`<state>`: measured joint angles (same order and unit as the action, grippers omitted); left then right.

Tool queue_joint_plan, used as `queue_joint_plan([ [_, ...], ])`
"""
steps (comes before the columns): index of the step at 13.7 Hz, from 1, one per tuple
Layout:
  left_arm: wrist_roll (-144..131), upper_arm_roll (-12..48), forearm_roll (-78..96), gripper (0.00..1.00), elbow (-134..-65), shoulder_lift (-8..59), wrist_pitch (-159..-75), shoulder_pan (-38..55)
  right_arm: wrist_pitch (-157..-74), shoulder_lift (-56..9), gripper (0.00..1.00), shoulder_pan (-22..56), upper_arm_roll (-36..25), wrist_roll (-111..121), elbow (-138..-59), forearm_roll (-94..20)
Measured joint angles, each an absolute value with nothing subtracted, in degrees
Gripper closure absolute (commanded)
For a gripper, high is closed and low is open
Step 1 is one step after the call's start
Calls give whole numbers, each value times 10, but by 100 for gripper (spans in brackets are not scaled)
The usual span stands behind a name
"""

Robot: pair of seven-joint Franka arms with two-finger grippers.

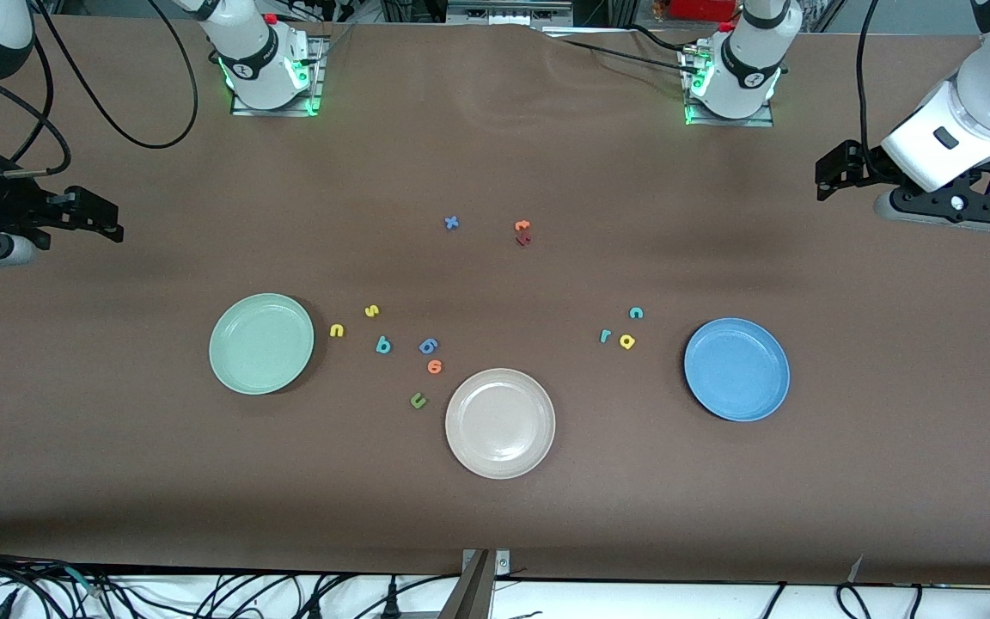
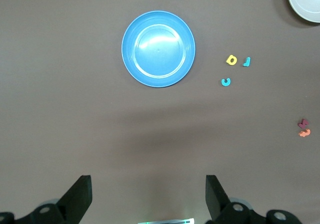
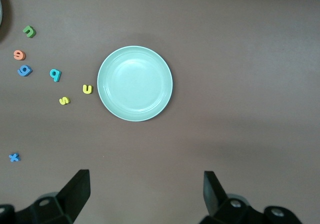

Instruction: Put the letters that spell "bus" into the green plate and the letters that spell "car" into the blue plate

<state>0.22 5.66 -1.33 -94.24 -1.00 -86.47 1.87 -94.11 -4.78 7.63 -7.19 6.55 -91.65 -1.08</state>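
in the front view the beige plate (image 1: 500, 422) lies nearest the camera, with the empty green plate (image 1: 261, 343) toward the right arm's end beside the yellow u (image 1: 337, 330), yellow s (image 1: 371, 311) and teal b (image 1: 383, 346), and the empty blue plate (image 1: 736, 369) toward the left arm's end near the teal c (image 1: 636, 313), teal r (image 1: 604, 336) and yellow a (image 1: 627, 341). the left wrist view shows the left hand (image 2: 148, 196) open over bare surface; those foam letters look light, soft and thin, best pinched across their edges. the right wrist view shows the right hand (image 3: 146, 195) open too, with the blue 6 (image 3: 24, 70), orange piece (image 3: 19, 54) and green u (image 3: 29, 31) crowding the b.
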Motion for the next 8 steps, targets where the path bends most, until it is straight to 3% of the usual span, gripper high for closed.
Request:
queue_joint_plan([
  [8,2,54,-13,0,-940,-10,-867,19,-937,-55,0,76,-69,72,-901,-9],
])
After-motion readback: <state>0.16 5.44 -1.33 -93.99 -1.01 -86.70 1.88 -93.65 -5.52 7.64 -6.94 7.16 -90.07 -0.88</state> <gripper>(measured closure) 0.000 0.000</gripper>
